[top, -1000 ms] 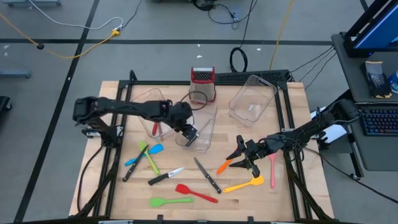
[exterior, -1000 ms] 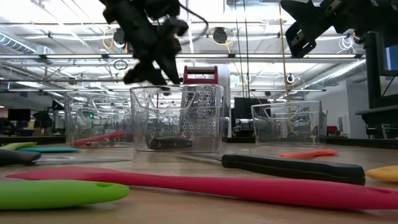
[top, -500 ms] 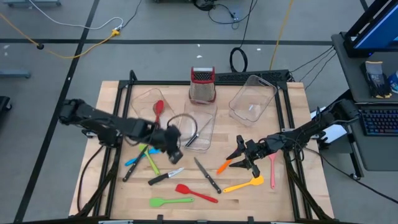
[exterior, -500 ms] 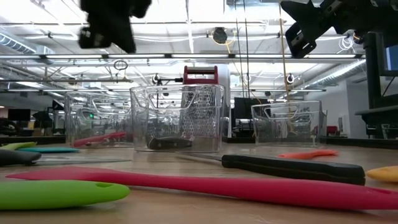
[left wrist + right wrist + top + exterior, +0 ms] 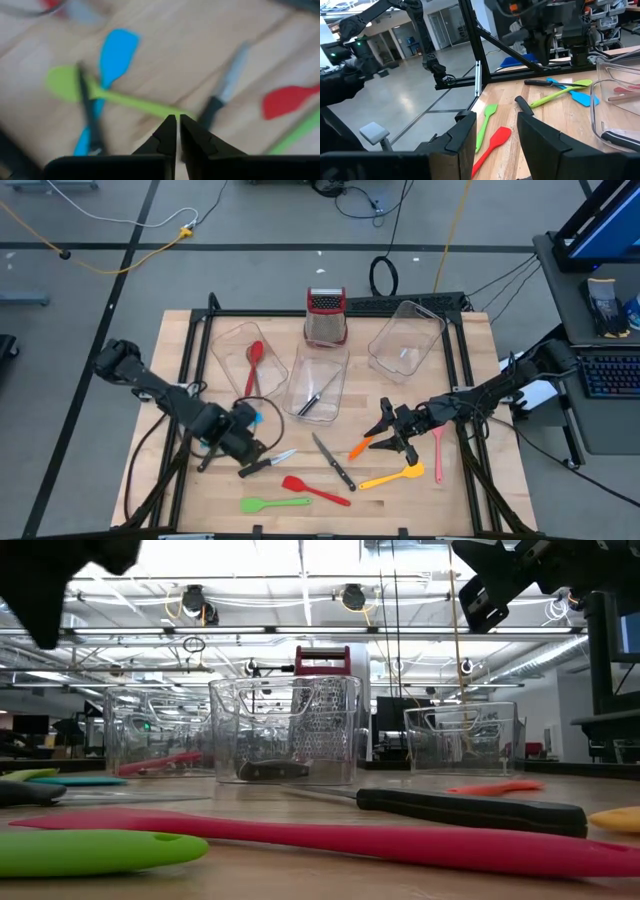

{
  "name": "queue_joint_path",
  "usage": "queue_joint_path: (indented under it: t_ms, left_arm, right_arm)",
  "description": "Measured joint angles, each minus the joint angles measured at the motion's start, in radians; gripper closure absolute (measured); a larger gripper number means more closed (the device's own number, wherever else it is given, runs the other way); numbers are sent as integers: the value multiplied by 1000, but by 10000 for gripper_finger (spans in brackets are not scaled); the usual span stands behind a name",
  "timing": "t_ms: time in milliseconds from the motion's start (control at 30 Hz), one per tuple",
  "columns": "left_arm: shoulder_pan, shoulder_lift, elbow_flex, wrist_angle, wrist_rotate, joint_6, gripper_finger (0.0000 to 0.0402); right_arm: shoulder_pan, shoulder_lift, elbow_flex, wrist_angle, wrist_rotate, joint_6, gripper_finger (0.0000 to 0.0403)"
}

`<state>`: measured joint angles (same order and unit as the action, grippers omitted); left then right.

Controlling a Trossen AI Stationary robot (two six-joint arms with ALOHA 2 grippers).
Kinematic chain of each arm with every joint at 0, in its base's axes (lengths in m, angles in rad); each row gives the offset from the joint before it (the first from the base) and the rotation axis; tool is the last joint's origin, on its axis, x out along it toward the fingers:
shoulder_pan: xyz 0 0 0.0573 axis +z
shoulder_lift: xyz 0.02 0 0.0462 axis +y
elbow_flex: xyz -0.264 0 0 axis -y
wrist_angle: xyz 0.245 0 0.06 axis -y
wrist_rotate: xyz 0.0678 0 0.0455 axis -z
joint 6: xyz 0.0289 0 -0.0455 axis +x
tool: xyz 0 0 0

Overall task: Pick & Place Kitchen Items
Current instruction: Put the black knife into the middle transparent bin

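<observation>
Loose utensils lie flat on the wooden table: a blue spatula (image 5: 114, 54), a light green spatula (image 5: 67, 82), a black-handled knife (image 5: 266, 463), a red spatula (image 5: 314, 490), a green spatula (image 5: 274, 503), a second knife (image 5: 333, 463), and orange (image 5: 358, 447), yellow (image 5: 391, 477) and pink (image 5: 438, 450) ones. A red spoon (image 5: 253, 360) lies in the left tub and a knife (image 5: 314, 396) in the middle tub. My left gripper (image 5: 175, 131) hangs shut and empty above the blue and green spatulas, pointing down. My right gripper (image 5: 495, 127) waits open and level beside the orange spatula.
Three clear tubs stand across the far half: left (image 5: 228, 340), middle (image 5: 335, 375), right (image 5: 405, 340). A steel box grater with a red top (image 5: 325, 315) stands behind the middle tub. A black frame (image 5: 460, 350) runs round the table's edges.
My left gripper has swung from over the middle tub toward the table's near left, and now hangs over the loose utensils there. The knife in the middle tub and the red spoon in the left tub, covered by the arm before, now show.
</observation>
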<state>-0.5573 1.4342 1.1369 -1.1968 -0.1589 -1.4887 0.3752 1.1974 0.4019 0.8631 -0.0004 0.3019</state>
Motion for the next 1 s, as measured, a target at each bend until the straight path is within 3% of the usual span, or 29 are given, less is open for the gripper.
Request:
queue_joint_path:
  t_ms: [200,467,667,1000]
  left_arm:
    - [-72,0,-83,-56,30,-138,330]
    - [-168,-1,-240,-42,171,-306,227]
    - [-218,-2,-288,39,184,-367,163]
    - [-273,-2,-398,147,203,-443,135]
  right_arm:
    - [0,0,0,0,0,-2,268]
    - [0,0,0,0,0,-3,268]
    - [0,0,0,0,0,-3,268]
    - [0,0,0,0,0,-1,268]
